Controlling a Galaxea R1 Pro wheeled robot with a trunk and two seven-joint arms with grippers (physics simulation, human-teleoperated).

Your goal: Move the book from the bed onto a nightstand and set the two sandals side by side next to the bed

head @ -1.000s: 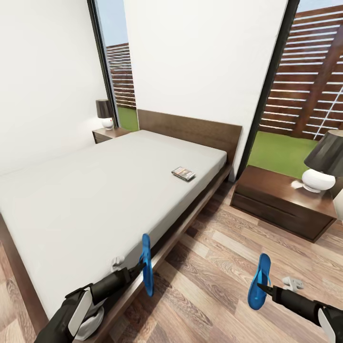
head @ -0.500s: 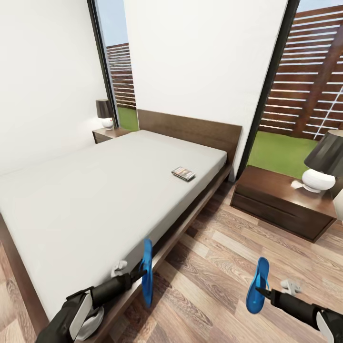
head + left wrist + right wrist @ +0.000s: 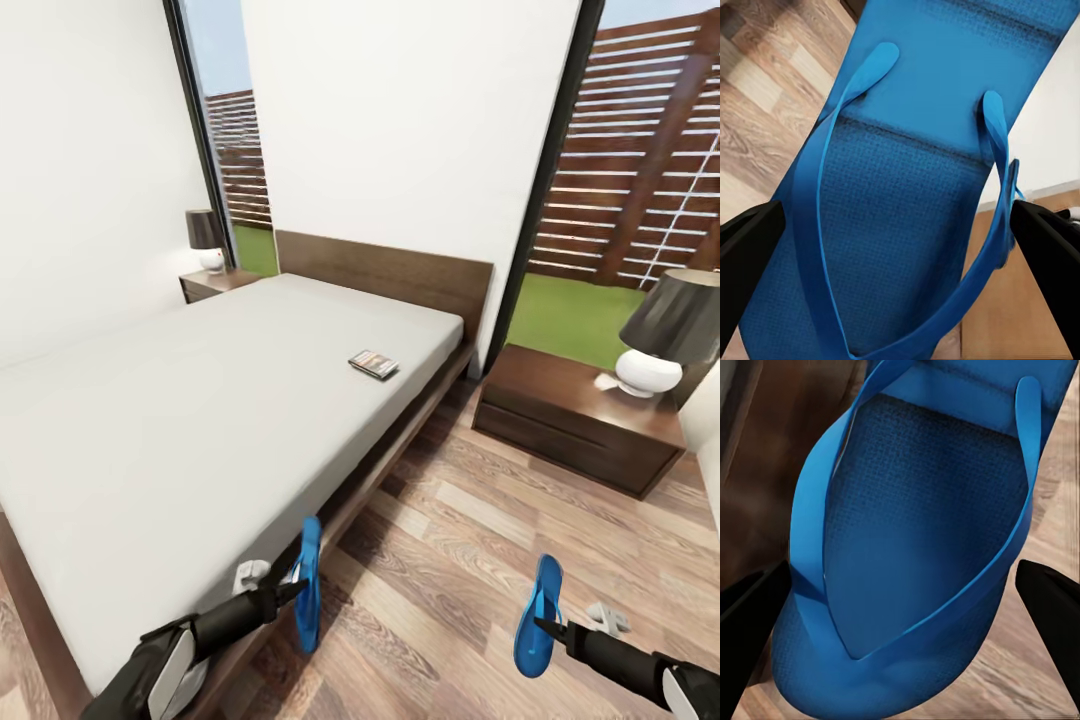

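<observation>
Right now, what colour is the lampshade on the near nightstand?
Dark grey, almost black lampshade; the head view shows it best.

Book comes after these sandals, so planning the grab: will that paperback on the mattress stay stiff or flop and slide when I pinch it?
The book looks thin and flat, so it is probably light and may bend if pinched by one edge. Lying flush on the bed, it may slide before a finger gets under it. It should not roll.

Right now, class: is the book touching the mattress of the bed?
Touching. The head view shows the book lying flat on the bed mattress, with no gap beneath.
</observation>
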